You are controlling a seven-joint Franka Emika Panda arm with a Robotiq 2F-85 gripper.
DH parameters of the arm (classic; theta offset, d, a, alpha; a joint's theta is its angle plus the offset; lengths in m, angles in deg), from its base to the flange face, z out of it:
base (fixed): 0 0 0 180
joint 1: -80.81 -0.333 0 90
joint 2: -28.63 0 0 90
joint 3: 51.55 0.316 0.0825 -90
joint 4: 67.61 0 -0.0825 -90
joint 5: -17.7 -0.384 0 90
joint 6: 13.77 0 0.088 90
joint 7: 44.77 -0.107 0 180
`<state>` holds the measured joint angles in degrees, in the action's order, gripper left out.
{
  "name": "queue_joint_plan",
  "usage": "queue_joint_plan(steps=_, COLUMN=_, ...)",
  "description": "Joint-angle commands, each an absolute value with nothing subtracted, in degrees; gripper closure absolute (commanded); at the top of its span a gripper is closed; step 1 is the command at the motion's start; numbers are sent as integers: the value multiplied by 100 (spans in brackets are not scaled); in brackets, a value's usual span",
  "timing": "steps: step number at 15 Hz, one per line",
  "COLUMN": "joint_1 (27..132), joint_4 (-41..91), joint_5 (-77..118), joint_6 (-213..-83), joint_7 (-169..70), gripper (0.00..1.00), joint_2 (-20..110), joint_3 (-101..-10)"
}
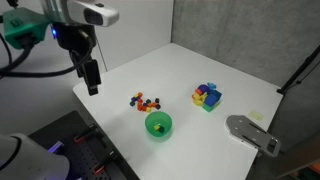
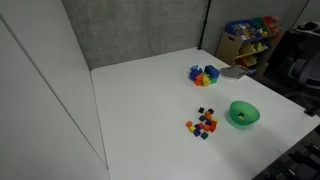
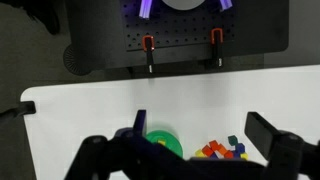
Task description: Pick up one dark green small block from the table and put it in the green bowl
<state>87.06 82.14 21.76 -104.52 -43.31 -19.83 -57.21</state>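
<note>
A cluster of tiny red, orange, yellow and dark blocks (image 1: 145,102) lies on the white table (image 1: 200,65), also in an exterior view (image 2: 203,123). In the wrist view one dark green small block (image 3: 232,140) sits at the cluster's far edge. The green bowl (image 1: 159,124) stands just beside the cluster, seen in both exterior views (image 2: 244,114) and the wrist view (image 3: 165,142). It holds a small yellowish piece. My gripper (image 1: 91,78) hangs open and empty above the table's edge, well away from the blocks. Its fingers (image 3: 205,130) spread wide in the wrist view.
A pile of bigger yellow, blue and purple blocks (image 1: 207,96) lies beyond the bowl, also in an exterior view (image 2: 204,75). A grey flat object (image 1: 250,132) lies near the table corner. A grey wall backs the table.
</note>
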Motion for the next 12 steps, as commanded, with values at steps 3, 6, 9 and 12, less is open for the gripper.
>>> queue_joint_plan(steps=3, joint_1=8695, joint_4=8205, joint_5=2181, joint_6=-10444, joint_7=-4337, gripper=0, joint_2=-1980, joint_3=-5730)
queue_joint_plan(steps=6, joint_1=8695, joint_4=8205, joint_5=2181, joint_6=-10444, joint_7=-4336, gripper=0, joint_2=-1980, joint_3=-5730)
queue_joint_plan(steps=9, joint_1=8695, joint_4=8205, joint_5=2181, joint_6=-10444, joint_7=-4337, gripper=0, joint_2=-1980, joint_3=-5730)
queue_joint_plan(steps=12, joint_1=8667, joint_4=8247, joint_5=2200, joint_6=-10626, joint_7=-4421, gripper=0, joint_2=-1838, joint_3=-5640)
